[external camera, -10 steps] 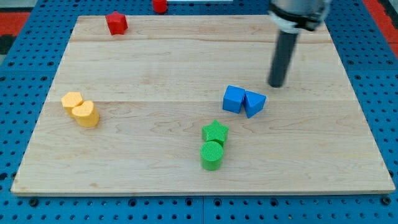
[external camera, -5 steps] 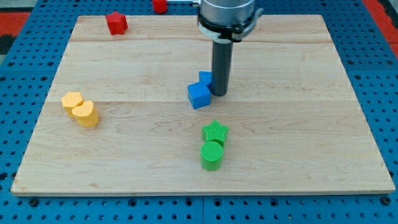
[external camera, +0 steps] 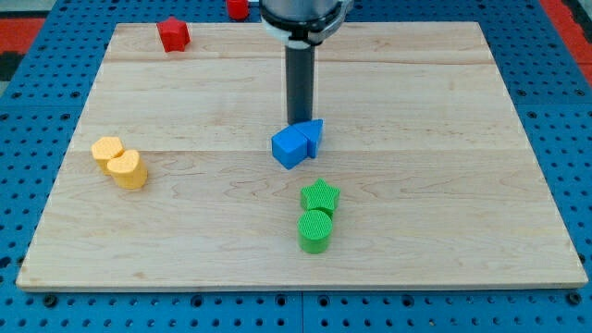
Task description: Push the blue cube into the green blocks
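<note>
The blue cube point(external camera: 289, 147) sits near the board's middle. A second blue block point(external camera: 314, 136), wedge-like, touches it on the right. My tip point(external camera: 298, 122) stands just above both blue blocks, touching or nearly touching them. The green star point(external camera: 321, 196) and the green cylinder point(external camera: 315, 230) stand together below and slightly right of the blue cube, apart from it.
Two yellow blocks point(external camera: 119, 162) sit together at the view's left. A red star-like block point(external camera: 172, 34) is at the top left. Another red block point(external camera: 238, 8) lies just off the wooden board point(external camera: 462, 185) at the top edge.
My tip moved left, from the blue blocks' upper right to above them. The two blue blocks were pushed left across the board.
</note>
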Motion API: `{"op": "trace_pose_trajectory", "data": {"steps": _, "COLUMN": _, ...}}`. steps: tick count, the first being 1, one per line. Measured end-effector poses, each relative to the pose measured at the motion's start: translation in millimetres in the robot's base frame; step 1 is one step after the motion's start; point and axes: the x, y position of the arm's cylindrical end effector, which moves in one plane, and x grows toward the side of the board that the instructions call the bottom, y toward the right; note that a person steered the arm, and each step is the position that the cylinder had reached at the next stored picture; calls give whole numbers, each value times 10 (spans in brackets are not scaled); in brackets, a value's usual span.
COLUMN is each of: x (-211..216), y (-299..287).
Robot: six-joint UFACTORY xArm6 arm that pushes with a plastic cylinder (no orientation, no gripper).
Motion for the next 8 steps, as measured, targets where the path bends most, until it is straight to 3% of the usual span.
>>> {"op": "trace_pose_trajectory", "data": {"steps": 2, "x": 500, "y": -202}}
{"op": "trace_pose_trajectory", "data": {"steps": 3, "x": 435, "y": -506}}
{"op": "trace_pose_trajectory", "data": {"steps": 6, "x": 466, "y": -54}}
{"op": "trace_pose_trajectory", "data": {"steps": 8, "x": 929, "y": -198}}
